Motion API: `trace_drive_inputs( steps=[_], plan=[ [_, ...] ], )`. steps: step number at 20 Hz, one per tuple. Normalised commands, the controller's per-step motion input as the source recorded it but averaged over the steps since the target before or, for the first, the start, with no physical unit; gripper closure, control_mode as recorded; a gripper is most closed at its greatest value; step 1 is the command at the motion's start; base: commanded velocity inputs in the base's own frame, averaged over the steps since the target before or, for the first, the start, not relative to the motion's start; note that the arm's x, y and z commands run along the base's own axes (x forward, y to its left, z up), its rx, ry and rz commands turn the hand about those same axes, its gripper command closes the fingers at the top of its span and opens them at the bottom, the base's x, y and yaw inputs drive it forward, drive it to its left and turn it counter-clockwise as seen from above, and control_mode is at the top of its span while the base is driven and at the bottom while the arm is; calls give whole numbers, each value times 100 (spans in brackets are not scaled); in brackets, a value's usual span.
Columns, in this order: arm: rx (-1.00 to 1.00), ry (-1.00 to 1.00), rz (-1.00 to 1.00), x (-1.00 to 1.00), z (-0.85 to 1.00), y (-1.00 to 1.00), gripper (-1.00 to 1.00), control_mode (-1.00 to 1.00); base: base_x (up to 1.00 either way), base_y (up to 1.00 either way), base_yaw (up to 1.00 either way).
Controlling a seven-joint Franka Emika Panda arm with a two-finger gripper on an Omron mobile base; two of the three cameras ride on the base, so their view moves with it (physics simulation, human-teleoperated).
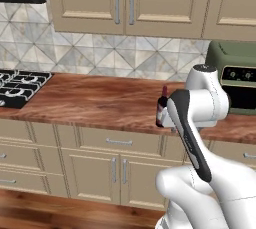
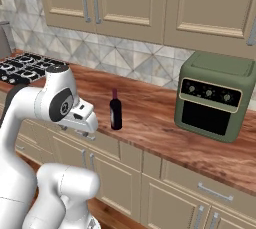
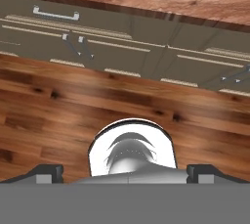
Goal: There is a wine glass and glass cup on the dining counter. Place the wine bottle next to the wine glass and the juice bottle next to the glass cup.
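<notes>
The wine bottle (image 2: 115, 109) stands upright on the wall table (image 2: 150, 118), near its front edge, with the green toaster oven (image 2: 216, 95) well apart to its right and the stove burners (image 2: 22, 68) far off to its left; nothing touches it, and the wood around it is bare. In the left base view the same bottle (image 1: 162, 107) peeks out from behind the white arm, whose elbow is folded high in front of the table. The hand points downward and back toward the base, so the hand view looks at the floor boards (image 3: 58, 100) and the lower cabinet fronts (image 3: 146, 52), with the dark foot of the bottle at its top edge; the gripper (image 3: 125, 173) hangs with its jaws spread wide and nothing between them.

Judging by this, the first step is in hand: fetching the wine bottle, with no grasp begun. The next move calls for the wrist to swing up and forward so the jaws face the bottle from the near side, level with its body below the red neck; the jaws then go around the slim body before closing; a sideways nudge could topple so narrow a bottle.
</notes>
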Motion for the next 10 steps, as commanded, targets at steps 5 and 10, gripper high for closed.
trace_drive_inputs(
  steps=[5,10],
  plan=[
    [0,-5,0,0,5,0,-100,-100,0,0,0],
    [-2,-15,-2,0,24,4,-100,-100,0,0,0]
  ],
)
